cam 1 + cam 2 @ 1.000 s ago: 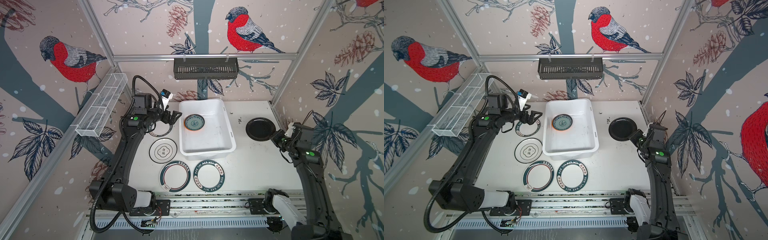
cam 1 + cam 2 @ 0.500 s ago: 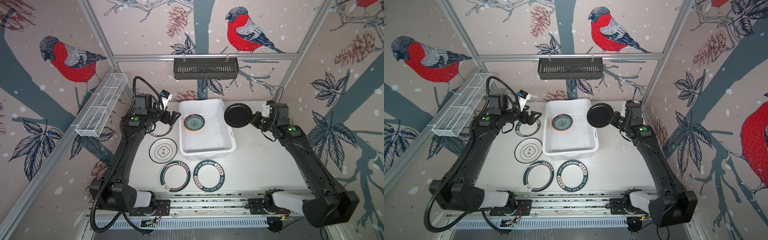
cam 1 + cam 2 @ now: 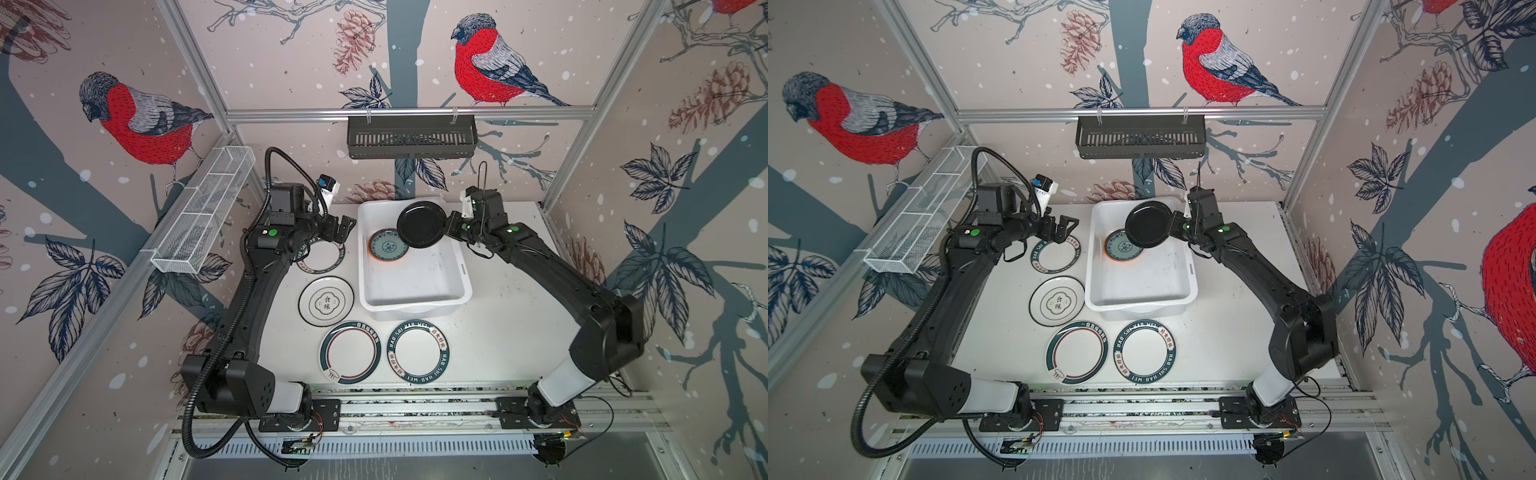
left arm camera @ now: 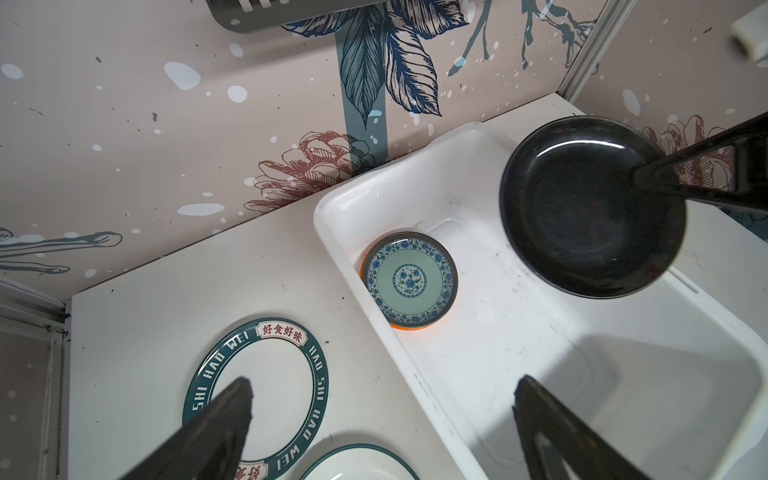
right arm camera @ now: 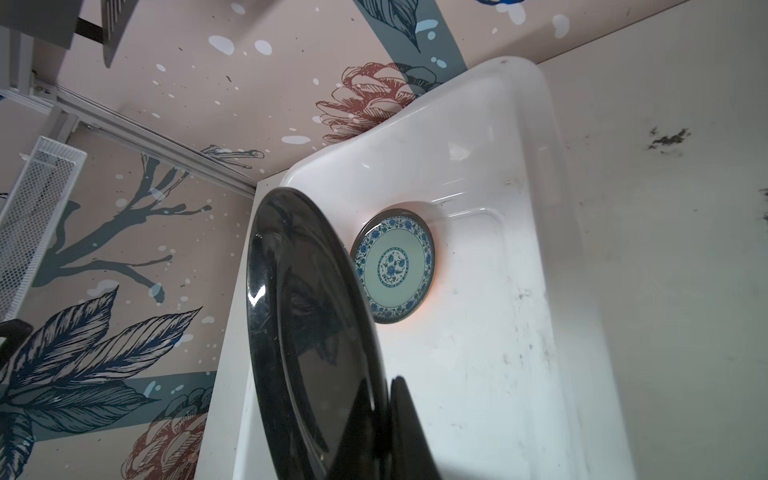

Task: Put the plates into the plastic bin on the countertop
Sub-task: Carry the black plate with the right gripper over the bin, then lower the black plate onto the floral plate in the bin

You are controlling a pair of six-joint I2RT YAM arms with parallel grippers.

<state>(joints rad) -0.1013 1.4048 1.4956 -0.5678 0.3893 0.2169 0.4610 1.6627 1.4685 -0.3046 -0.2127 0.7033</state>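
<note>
Change noted: one second back, the small glossy black round plate (image 3: 422,224) is near the right edge of the flat white speckled countertop (image 3: 511,316). It is now carried in the air over the far half of the large white rectangular plastic bin (image 3: 415,309), tilted and not yet released. The right gripper (image 3: 448,226) is clamped almost fully closed on the plate's right rim. In the right wrist view the plate (image 5: 307,332) is seen nearly edge-on.

Two plates are already in the bin: a small teal-patterned round plate (image 3: 388,248) is stacked on a small orange round plate (image 4: 415,328), of which only a rim sliver is shown. A third of seven is therefore judged close to placement, with lowering and release outstanding.

The left gripper (image 3: 343,228) is spread wide with nothing held. It is unmoved over the second, above the far white plate with a dark green lettered rim (image 3: 322,259), just beside the bin's left wall.

Three more plates are left on the countertop:
- a white plate with a thin black rim (image 3: 326,300);
- a white plate with a green band (image 3: 350,352);
- a second lettered white plate (image 3: 417,351).

The bin floor beside the stack is unobstructed. The black slotted rack (image 3: 411,137) and the white wire-mesh basket (image 3: 203,216) are well apart from the work. Contact with the stacked plates is judged the main risk.
</note>
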